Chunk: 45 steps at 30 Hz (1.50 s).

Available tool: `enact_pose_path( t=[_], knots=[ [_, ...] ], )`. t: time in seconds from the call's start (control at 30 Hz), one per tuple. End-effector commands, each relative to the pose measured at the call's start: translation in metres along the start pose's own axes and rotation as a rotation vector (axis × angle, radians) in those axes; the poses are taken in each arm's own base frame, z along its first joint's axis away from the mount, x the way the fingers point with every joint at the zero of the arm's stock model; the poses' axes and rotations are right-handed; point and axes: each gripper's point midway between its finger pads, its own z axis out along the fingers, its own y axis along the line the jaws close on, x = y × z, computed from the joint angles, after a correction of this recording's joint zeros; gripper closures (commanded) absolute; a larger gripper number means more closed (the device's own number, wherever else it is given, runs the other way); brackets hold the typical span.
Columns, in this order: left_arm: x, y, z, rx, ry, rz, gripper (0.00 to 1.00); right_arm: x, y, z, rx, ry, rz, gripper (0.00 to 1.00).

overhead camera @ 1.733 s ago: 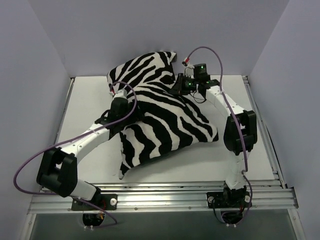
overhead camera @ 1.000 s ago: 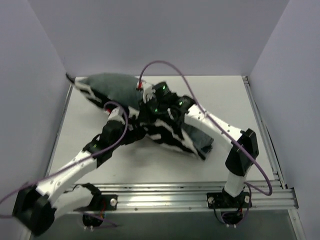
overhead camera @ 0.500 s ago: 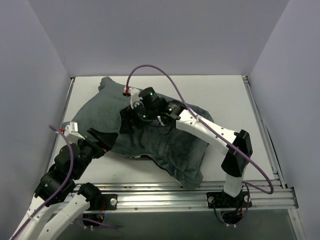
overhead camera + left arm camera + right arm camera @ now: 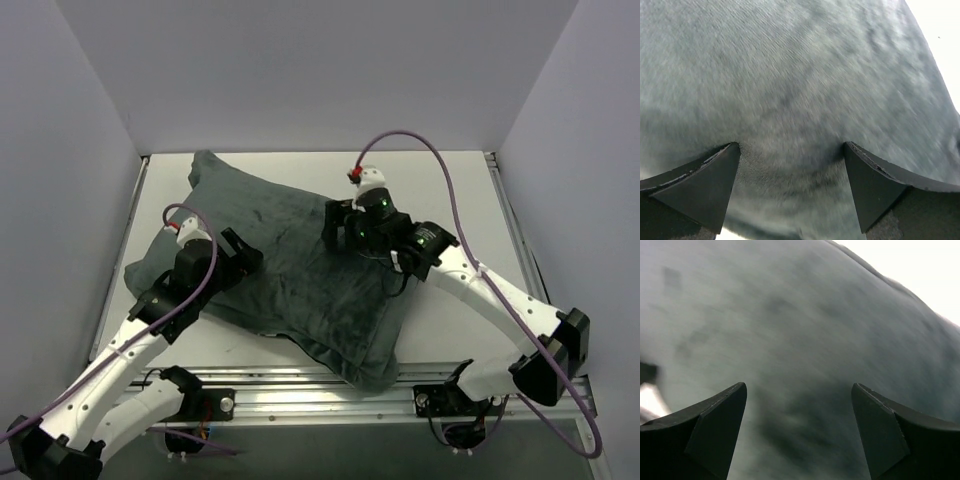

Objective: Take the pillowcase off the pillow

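Observation:
The pillowcase (image 4: 300, 270) lies plain grey-green side up, stretched diagonally from the table's back left to the near middle. It bulges as if full, and the pillow is hidden. No zebra stripes show. My left gripper (image 4: 243, 256) hovers over the cover's left part, open. In the left wrist view its fingers (image 4: 715, 175) stand wide apart above the grey-green pillowcase (image 4: 790, 75). My right gripper (image 4: 334, 226) sits over the cover's middle right, open. In the right wrist view its gripper (image 4: 799, 390) has only blurred grey-green pillowcase (image 4: 790, 315) between the tips.
The white table (image 4: 460, 190) shows bare at the back right and along the left edge. Grey walls close in on three sides. A metal rail (image 4: 330, 385) runs along the near edge by the arm bases. Purple cables loop above both arms.
The cover went from zebra side up to grey-green side up. My left arm swung back in over its left part. My right gripper let go, opened and shifted right.

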Motion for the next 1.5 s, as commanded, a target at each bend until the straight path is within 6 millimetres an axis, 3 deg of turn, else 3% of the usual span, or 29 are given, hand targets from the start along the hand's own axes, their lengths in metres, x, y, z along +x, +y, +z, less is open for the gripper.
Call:
enact_pose_path(
  t=[0.0, 0.03, 0.07, 0.13, 0.2, 0.23, 0.3, 0.33, 0.37, 0.47, 0.5, 0.57, 0.7, 0.73, 0.8, 0.9, 0.97, 1.0, 1.07, 1.1, 1.3, 1.33, 1.37, 1.4, 1.43, 1.47],
  knots=[
    [-0.02, -0.012, 0.024, 0.043, -0.054, -0.013, 0.06, 0.022, -0.039, -0.002, 0.117, -0.033, 0.093, 0.19],
    [-0.017, -0.006, 0.034, 0.017, -0.038, -0.01, 0.06, 0.028, -0.04, -0.003, 0.107, -0.032, 0.108, 0.19],
    [-0.019, -0.008, 0.04, 0.03, -0.033, -0.014, 0.06, 0.046, -0.044, 0.004, 0.108, -0.006, 0.11, 0.19],
    [-0.024, 0.008, 0.06, -0.021, -0.029, -0.027, 0.06, 0.064, -0.04, 0.011, 0.069, 0.028, 0.126, 0.19],
    [-0.032, 0.01, 0.072, -0.024, -0.032, -0.029, 0.06, 0.083, -0.036, 0.026, 0.035, 0.054, 0.147, 0.2],
    [-0.035, 0.022, 0.084, -0.066, -0.027, -0.026, 0.06, 0.09, -0.032, 0.031, 0.01, 0.07, 0.149, 0.2],
    [-0.049, 0.017, 0.096, -0.048, -0.047, -0.03, 0.06, 0.092, -0.024, 0.05, -0.02, 0.062, 0.156, 0.2],
    [-0.051, 0.025, 0.11, -0.072, -0.035, -0.027, 0.06, 0.1, -0.026, 0.062, -0.011, 0.081, 0.152, 0.2],
    [-0.064, 0.015, 0.117, -0.045, -0.059, -0.029, 0.06, 0.097, -0.024, 0.07, -0.017, 0.066, 0.153, 0.2],
    [-0.075, 0.017, 0.141, -0.057, -0.04, -0.017, 0.06, 0.091, -0.024, 0.098, -0.007, 0.063, 0.137, 0.2],
    [-0.089, 0.009, 0.144, -0.043, -0.06, -0.015, 0.06, 0.088, -0.02, 0.104, -0.024, 0.066, 0.116, 0.2],
    [-0.1, 0.018, 0.153, -0.059, -0.065, -0.011, 0.06, 0.077, -0.013, 0.124, -0.044, 0.065, 0.103, 0.2],
    [-0.128, 0.018, 0.15, -0.047, -0.105, 0.02, 0.06, 0.057, -0.001, 0.153, -0.086, 0.054, 0.089, 0.2],
    [-0.14, 0.009, 0.142, -0.026, -0.126, 0.074, 0.06, 0.058, -0.001, 0.161, -0.088, 0.066, 0.086, 0.2],
    [-0.139, -0.004, 0.131, 0.017, -0.098, 0.143, 0.06, 0.033, 0.006, 0.162, -0.104, 0.033, 0.082, 0.2],
    [-0.133, -0.038, 0.094, 0.124, -0.086, 0.324, 0.06, 0.0, 0.008, 0.148, -0.11, -0.027, 0.08, 0.18],
    [-0.122, -0.042, 0.078, 0.121, -0.077, 0.485, 0.06, -0.019, 0.006, 0.129, -0.11, -0.062, 0.085, 0.16],
    [-0.108, -0.061, 0.061, 0.167, -0.08, 0.559, 0.06, -0.034, 0.001, 0.113, -0.091, -0.1, 0.094, 0.15],
    [-0.089, -0.067, 0.046, 0.175, -0.069, 0.727, 0.06, -0.036, -0.012, 0.098, -0.04, -0.107, 0.101, 0.13],
    [-0.073, -0.08, 0.032, 0.205, -0.076, 0.828, 0.06, -0.04, -0.029, 0.083, 0.018, -0.124, 0.113, 0.11],
    [-0.029, -0.112, 0.006, 0.344, -0.082, 1.0, 0.06, -0.026, -0.095, 0.026, 0.2, -0.178, 0.251, 0.06],
    [-0.02, -0.122, 0.002, 0.402, -0.073, 1.012, 0.06, -0.005, -0.111, 0.024, 0.246, -0.146, 0.269, 0.05],
    [-0.016, -0.126, 0.001, 0.424, -0.072, 1.017, 0.06, -0.003, -0.13, 0.017, 0.287, -0.16, 0.307, 0.02],
    [-0.009, -0.131, 0.002, 0.443, -0.064, 1.026, 0.06, -0.003, -0.136, 0.005, 0.286, -0.184, 0.342, 0.02],
    [-0.008, -0.136, 0.003, 0.443, -0.086, 1.045, 0.06, 0.014, -0.146, 0.005, 0.302, -0.158, 0.356, 0.02],
    [0.005, -0.145, -0.001, 0.476, -0.085, 1.079, 0.06, 0.018, -0.156, 0.001, 0.306, -0.155, 0.38, 0.01]
  ],
)
